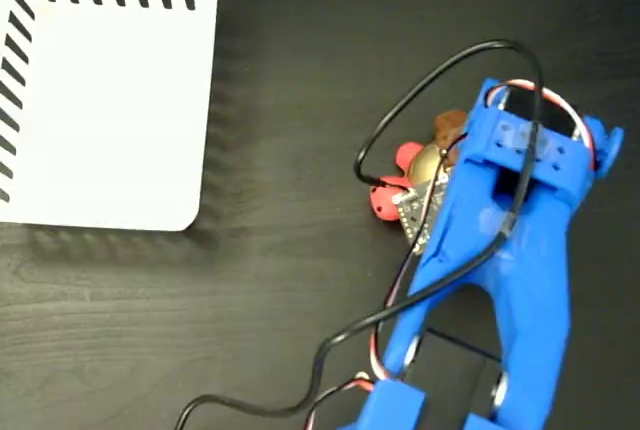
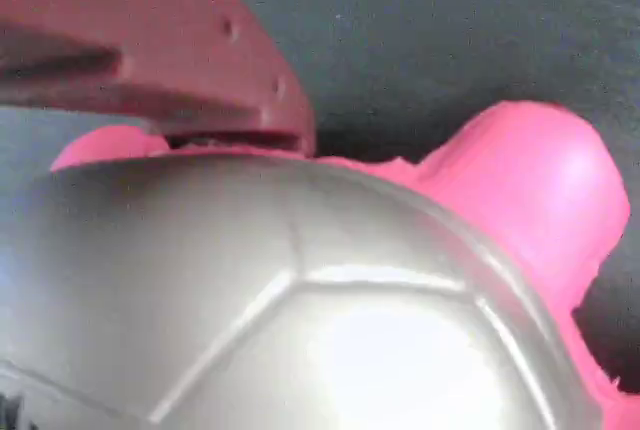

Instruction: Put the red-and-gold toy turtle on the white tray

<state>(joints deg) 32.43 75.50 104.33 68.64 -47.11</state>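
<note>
Red-and-gold toy turtle (image 1: 420, 172) sits under my gripper (image 1: 440, 165) on the table, at three o'clock from the empty white tray (image 1: 110, 100); jaws' state unclear. Lift and transfer remain.

The turtle's shell (image 2: 330, 330) gleams glossy and smooth, the white tray (image 1: 110, 100) looks matt plastic, the bench (image 1: 200, 330) dark wood-grained.

The dark surface (image 1: 300, 70) carries one white tray (image 1: 110, 100), one red-and-gold toy turtle (image 1: 420, 165) and one blue robot arm (image 1: 510, 250), with one black cable (image 1: 400, 115) looping along that arm.
</note>
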